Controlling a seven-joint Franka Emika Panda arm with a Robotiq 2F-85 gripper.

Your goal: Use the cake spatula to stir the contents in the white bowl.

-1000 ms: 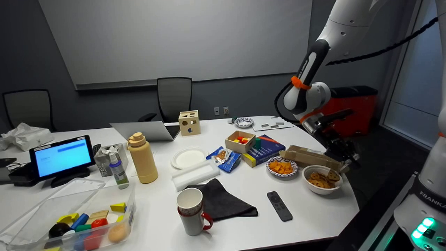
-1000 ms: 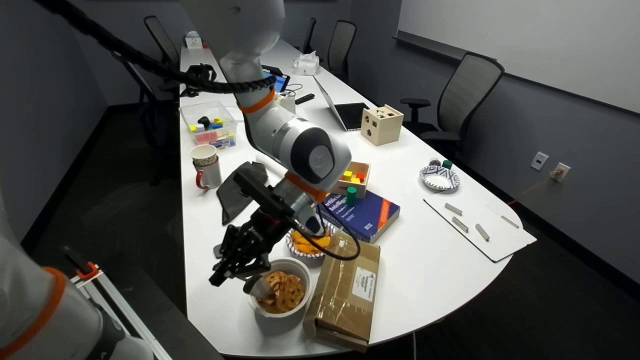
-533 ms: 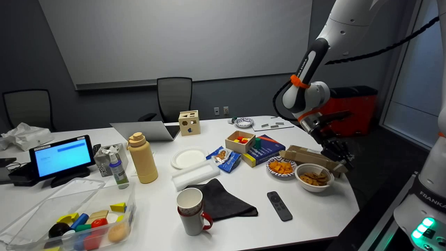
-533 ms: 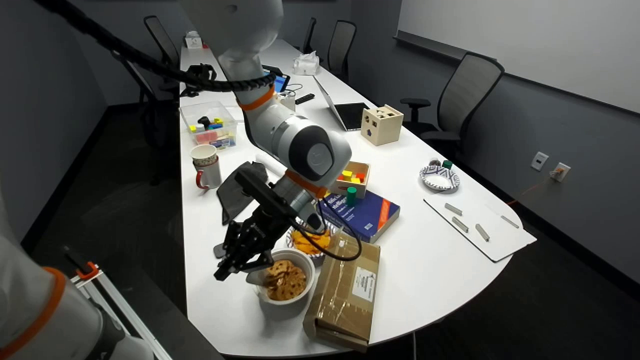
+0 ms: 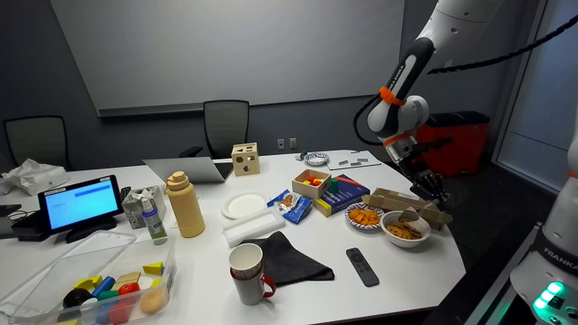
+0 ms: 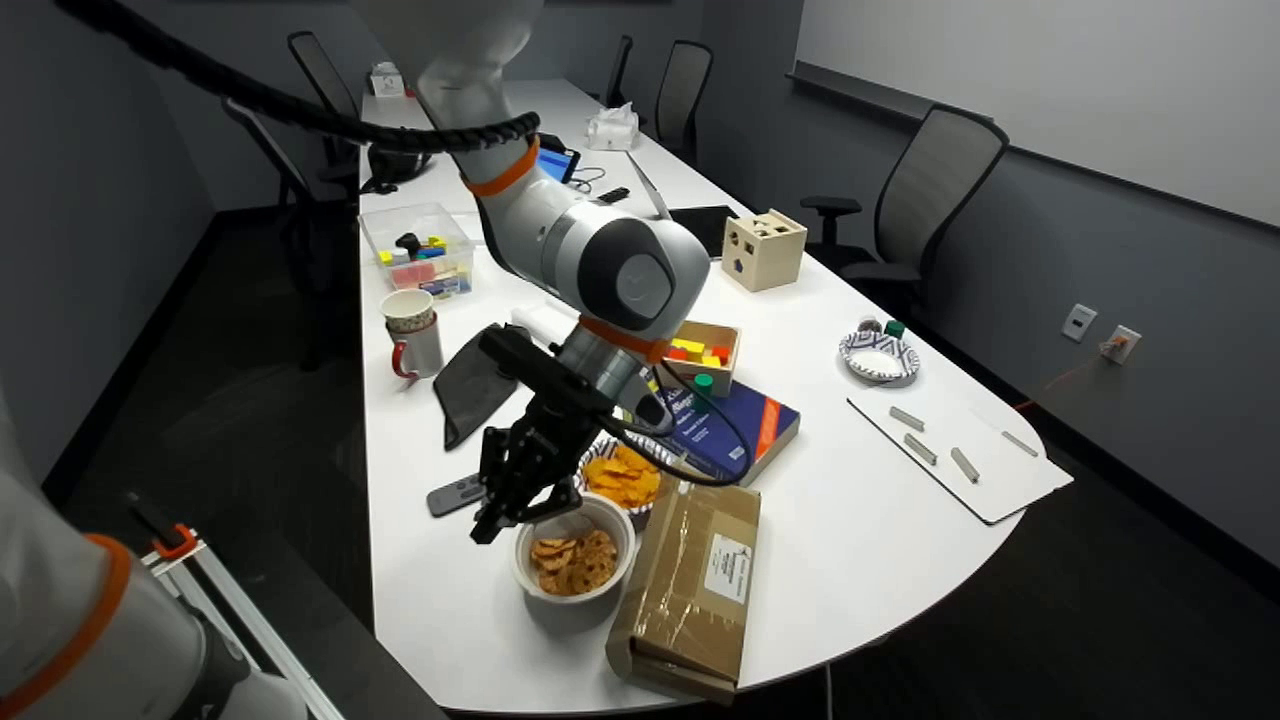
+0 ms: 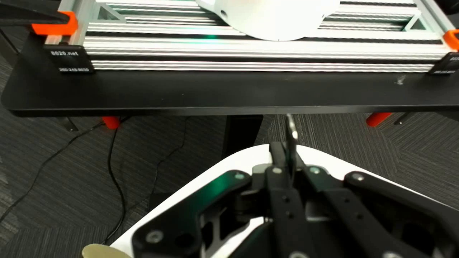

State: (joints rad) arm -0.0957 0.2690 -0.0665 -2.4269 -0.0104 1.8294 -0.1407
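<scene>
The white bowl [image 5: 401, 241] holds orange-brown cookie-like pieces [image 5: 402, 230] and stands near the table's end; it also shows in an exterior view [image 6: 622, 550]. My gripper [image 5: 437, 200] is beside and above the bowl's rim, seen in an exterior view [image 6: 497, 518] too. It is shut on the cake spatula, whose grey blade [image 5: 410, 214] reaches into the bowl; the blade shows faintly at the bowl's inner side [image 6: 566, 524]. In the wrist view a thin metal part of the spatula [image 7: 291, 134] stands up between the fingers [image 7: 289, 157]. The bowl is not visible there.
A smaller patterned bowl of orange chips [image 5: 365, 216] stands close beside the white bowl. A long cardboard box [image 6: 690, 580] lies along its other side. A remote [image 5: 362, 266], a dark cloth [image 5: 293, 262], a blue book [image 5: 343, 192] and mugs [image 5: 250, 282] are on the table.
The white bowl has slid toward the smaller chip bowl. My gripper has moved the same way, and the spatula blade shows more inside the bowl.
</scene>
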